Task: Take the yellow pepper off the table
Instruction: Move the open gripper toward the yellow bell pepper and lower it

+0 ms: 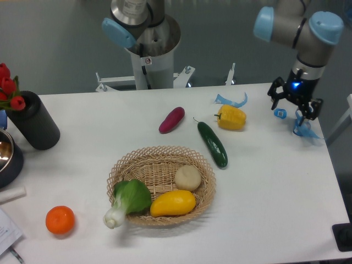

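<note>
The yellow pepper (231,117) lies on the white table (264,187) at the back right, glossy and lobed, its short dark stem pointing left. My gripper (295,106) hangs above the table's right rear, well to the right of the pepper and apart from it. Its dark fingers are spread open and hold nothing.
A green cucumber (212,144) lies just left of the pepper, a purple sweet potato (171,120) farther left. A wicker basket (117,169) holds a bok choy, a beige round item and a smooth yellow squash. Blue scraps (231,101) lie behind the pepper and under the gripper. An orange (60,220), a black vase and a bowl sit left.
</note>
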`<state>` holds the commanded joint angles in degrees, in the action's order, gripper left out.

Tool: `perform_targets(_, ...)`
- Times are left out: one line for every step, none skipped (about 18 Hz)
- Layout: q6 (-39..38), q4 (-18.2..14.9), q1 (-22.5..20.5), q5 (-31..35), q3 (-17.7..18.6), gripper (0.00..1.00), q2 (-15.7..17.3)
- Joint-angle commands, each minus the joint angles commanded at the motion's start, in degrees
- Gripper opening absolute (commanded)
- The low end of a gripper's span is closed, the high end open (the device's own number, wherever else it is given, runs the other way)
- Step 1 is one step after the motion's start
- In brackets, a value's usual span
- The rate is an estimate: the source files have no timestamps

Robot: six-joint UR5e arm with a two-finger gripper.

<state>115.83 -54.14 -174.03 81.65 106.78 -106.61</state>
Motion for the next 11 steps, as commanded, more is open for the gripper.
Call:
perform_targets(0.27, -0.09, 1.23, 0.09, 0.53, 1.00, 0.18)
perform_targets(0.89, -0.09, 1.68, 0.09, 1.32, 1.00, 0.44)
perform_targets(1.07, -0.09, 1.86, 0.09, 2.02, 1.00, 0.79)
perform_targets(1.59, -0.09, 2.55, 0.00, 2.20, 1.00, 0.88)
perform_targets(2.12, 0.00, 3.52, 0.00, 2.12, 1.00, 0.97)
perform_targets(2.21, 0.00, 4.22, 0.00, 2.11, 1.00, 0.97)
perform_targets(2.21, -0.09, 4.75, 0.09, 2.29, 1.00, 1.14)
perform_targets(2.91, -0.09, 5.19, 0.09, 2.64, 1.00, 1.23)
perform_targets(5.00, -0.09, 5.37, 0.09, 3.08, 1.00, 1.23)
perform_targets(7.02, -0.17, 5.46, 0.18, 3.17, 1.00, 1.32)
perform_targets(8.44, -0.26, 5.46, 0.18, 3.34, 1.00, 1.32)
